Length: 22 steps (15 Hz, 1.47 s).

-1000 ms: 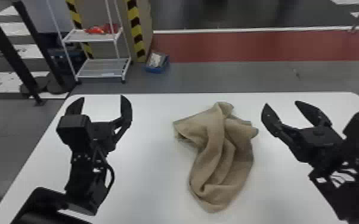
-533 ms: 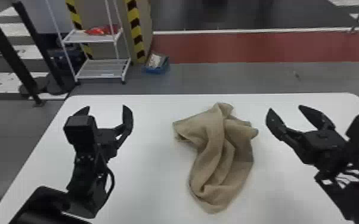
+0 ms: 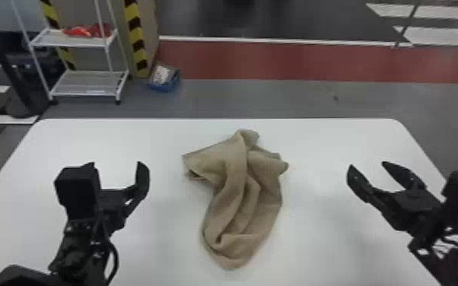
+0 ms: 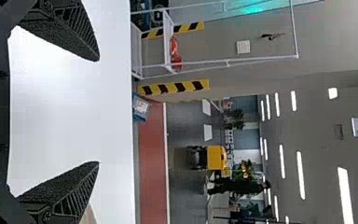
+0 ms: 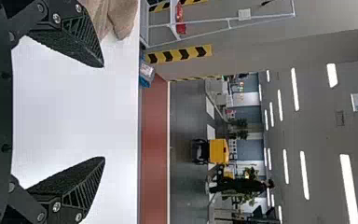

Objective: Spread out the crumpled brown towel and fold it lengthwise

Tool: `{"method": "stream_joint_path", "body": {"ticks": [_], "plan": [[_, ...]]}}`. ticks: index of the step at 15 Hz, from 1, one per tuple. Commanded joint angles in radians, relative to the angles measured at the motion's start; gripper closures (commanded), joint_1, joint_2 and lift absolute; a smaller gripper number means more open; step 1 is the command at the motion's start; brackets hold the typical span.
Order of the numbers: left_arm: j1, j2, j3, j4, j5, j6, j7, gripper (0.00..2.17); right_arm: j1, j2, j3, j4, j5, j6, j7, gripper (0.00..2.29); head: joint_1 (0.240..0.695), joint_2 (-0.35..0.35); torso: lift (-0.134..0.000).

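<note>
The crumpled brown towel [image 3: 239, 197] lies bunched in the middle of the white table, its narrower end toward the front edge. To its left my left gripper [image 3: 118, 167] stands open, with bare table between its fingers. My right gripper [image 3: 367, 167] is open too, off to the towel's right and apart from it. In the left wrist view, the left gripper [image 4: 99, 111] has a sliver of the towel [image 4: 88, 215] beside one finger. The right wrist view has the right gripper [image 5: 104, 112] spread around nothing, and part of the towel [image 5: 116, 16] beyond one finger.
The white table [image 3: 163, 125] has rounded far corners. Past its far edge, on the floor, are a white shelf rack [image 3: 85, 93] with a red item on it and a blue bin [image 3: 164, 80] near a striped post [image 3: 136, 38].
The left gripper has shifted slightly leftward in the head view, and its fingertips sit a little lower. The towel lies as before.
</note>
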Motion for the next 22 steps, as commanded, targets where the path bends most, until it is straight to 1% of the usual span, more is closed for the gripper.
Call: {"method": "stream_joint_path", "body": {"ticks": [1,2,3,4,7,8,9,10,12,13,15,17,18,19,22], "plan": [[-0.035,-0.001,-0.034,0.032,0.013,0.002,-0.004,0.19,0.030,0.001,-0.032,-0.001,-0.010,-0.018,0.012,0.19,0.695,-0.100,-0.124],[-0.049,-0.001,-0.045,0.043,0.022,0.005,-0.009,0.25,0.037,0.001,-0.043,-0.001,-0.011,-0.027,0.012,0.19,0.695,-0.116,-0.124],[-0.066,-0.002,-0.063,0.052,0.042,0.021,-0.030,0.29,0.042,0.001,-0.053,0.000,-0.013,-0.030,0.012,0.19,0.695,-0.126,-0.124],[-0.082,-0.001,-0.076,0.055,0.082,0.045,-0.055,0.38,0.046,0.001,-0.061,0.000,-0.013,-0.030,0.014,0.19,0.695,-0.140,-0.124],[-0.096,-0.002,-0.097,0.032,0.220,0.073,-0.150,0.40,0.051,0.001,-0.064,0.002,-0.008,-0.033,0.014,0.19,0.695,-0.209,-0.124],[-0.099,-0.002,-0.106,0.021,0.261,0.076,-0.187,0.39,0.053,0.003,-0.063,0.003,-0.005,-0.036,0.014,0.19,0.695,-0.228,-0.124],[-0.113,-0.002,-0.128,0.020,0.289,0.101,-0.211,0.39,0.056,0.004,-0.058,0.003,0.003,-0.039,0.014,0.19,0.695,-0.245,-0.124],[-0.136,-0.002,-0.157,0.020,0.292,0.137,-0.217,0.39,0.060,0.004,-0.056,0.003,0.003,-0.042,0.014,0.19,0.695,-0.261,-0.124],[-0.156,-0.007,-0.212,0.024,0.307,0.153,-0.221,0.39,0.066,0.004,-0.058,0.003,0.003,-0.051,0.014,0.19,0.695,-0.294,-0.124],[-0.159,-0.015,-0.243,0.028,0.306,0.153,-0.224,0.39,0.063,0.003,-0.056,0.013,0.003,-0.057,0.014,0.19,0.695,-0.324,-0.124],[-0.173,-0.030,-0.303,0.052,0.280,0.150,-0.221,0.39,0.054,0.001,-0.052,0.031,0.001,-0.067,0.020,0.19,0.695,-0.350,-0.124],[-0.199,-0.041,-0.370,0.093,0.192,0.144,-0.179,0.39,0.051,0.001,-0.044,0.036,0.001,-0.076,0.023,0.19,0.695,-0.350,-0.124],[-0.205,-0.055,-0.389,0.118,0.129,0.125,-0.161,0.39,0.048,-0.001,-0.043,0.039,-0.002,-0.079,0.028,0.19,0.695,-0.350,-0.124],[-0.208,-0.056,-0.395,0.130,0.097,0.116,-0.139,0.39,0.042,-0.001,-0.041,0.040,-0.002,-0.079,0.028,0.19,0.695,-0.350,-0.124],[-0.208,-0.053,-0.367,0.132,0.099,0.082,-0.133,0.39,0.037,-0.010,-0.044,0.040,-0.016,-0.076,0.040,0.19,0.695,-0.350,-0.124]]}}
